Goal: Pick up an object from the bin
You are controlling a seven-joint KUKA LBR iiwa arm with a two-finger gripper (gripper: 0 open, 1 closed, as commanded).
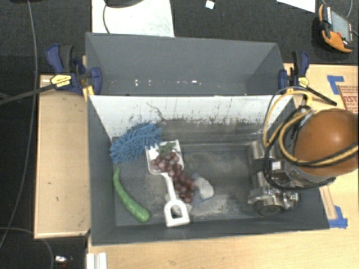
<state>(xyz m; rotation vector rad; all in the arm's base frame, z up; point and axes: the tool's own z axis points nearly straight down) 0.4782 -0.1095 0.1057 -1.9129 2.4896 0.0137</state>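
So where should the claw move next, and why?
Probably a small shift left. The claw hangs at the right of the grey metal bin, with bare floor around it. The nearest things, a small pale lump and a bunch of dark purple grapes on a long white plastic scoop, lie to its left.

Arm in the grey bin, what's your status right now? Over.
Pincer low at bin right end, over bare floor. Grapes and white scoop lie apart, toward view's left. Small pale lump seen between.

Oblique overhead view onto bin (230, 161)
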